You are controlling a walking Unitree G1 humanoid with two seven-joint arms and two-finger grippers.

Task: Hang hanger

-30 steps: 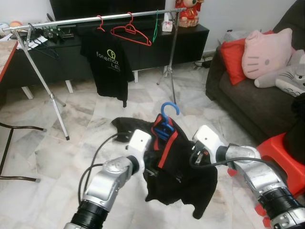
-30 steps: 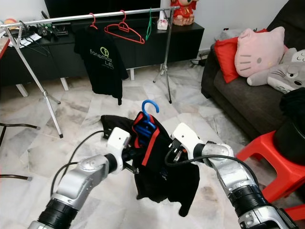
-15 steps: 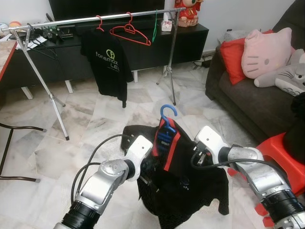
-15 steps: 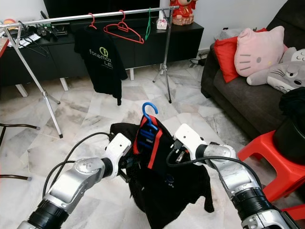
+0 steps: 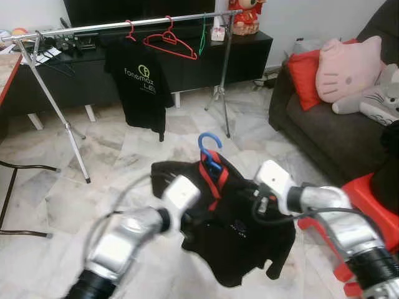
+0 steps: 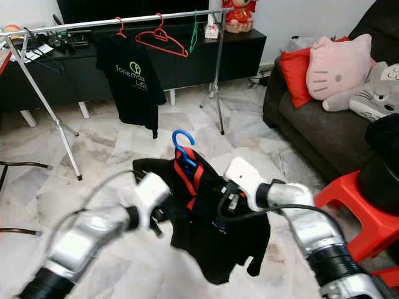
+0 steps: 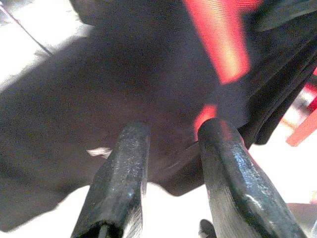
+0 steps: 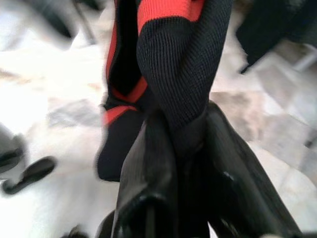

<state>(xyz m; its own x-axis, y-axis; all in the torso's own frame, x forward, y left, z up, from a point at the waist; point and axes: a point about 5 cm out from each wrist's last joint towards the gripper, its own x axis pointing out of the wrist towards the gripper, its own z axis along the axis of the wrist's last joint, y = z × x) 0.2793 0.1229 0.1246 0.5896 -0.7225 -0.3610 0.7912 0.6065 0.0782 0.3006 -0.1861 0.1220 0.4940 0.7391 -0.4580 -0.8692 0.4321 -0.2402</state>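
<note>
Shirt [image 5: 234, 233] hangs limp on the hanger [image 5: 209, 152], pinched in your right hand [image 8: 181, 144]; left hand [image 7: 171, 163] stands open, so grip the stiff hook.

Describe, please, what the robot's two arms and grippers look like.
Both arms are silver metal with ribbed black cuffs near the forearms and white blocky wrist housings. Loose black cables loop beside each wrist. The left gripper and right gripper each have two long, glossy black fingers with a slightly pebbled surface.
</note>
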